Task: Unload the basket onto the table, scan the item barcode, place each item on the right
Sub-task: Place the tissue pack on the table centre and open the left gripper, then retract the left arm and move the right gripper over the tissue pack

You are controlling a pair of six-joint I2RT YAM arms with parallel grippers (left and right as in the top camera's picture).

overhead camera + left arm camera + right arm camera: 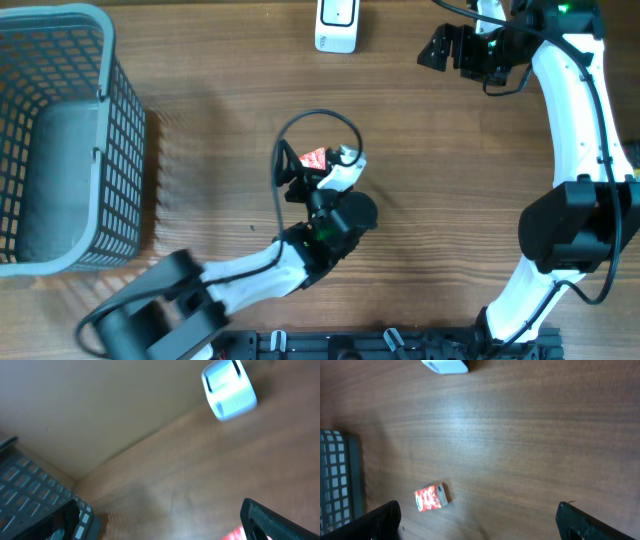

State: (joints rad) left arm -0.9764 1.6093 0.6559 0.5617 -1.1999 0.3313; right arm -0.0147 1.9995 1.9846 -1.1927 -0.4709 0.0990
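Note:
The item, a small red and white packet [314, 157], lies on the wooden table near its middle. My left gripper [306, 172] hovers right at it, open and holding nothing. In the left wrist view only a red sliver of the packet [234, 535] shows, at the bottom edge beside the right finger [270, 521]. The white barcode scanner [337, 24] stands at the table's far edge and also shows in the left wrist view [229, 389]. My right gripper [440, 46] is open at the far right, well away from the packet [432, 498].
A grey mesh basket [60, 140] fills the left side of the table, and its wall shows at the lower left [30, 495] of the left wrist view. A black cable [300, 125] loops above the left gripper. The scanner's edge [445, 365] tops the right wrist view.

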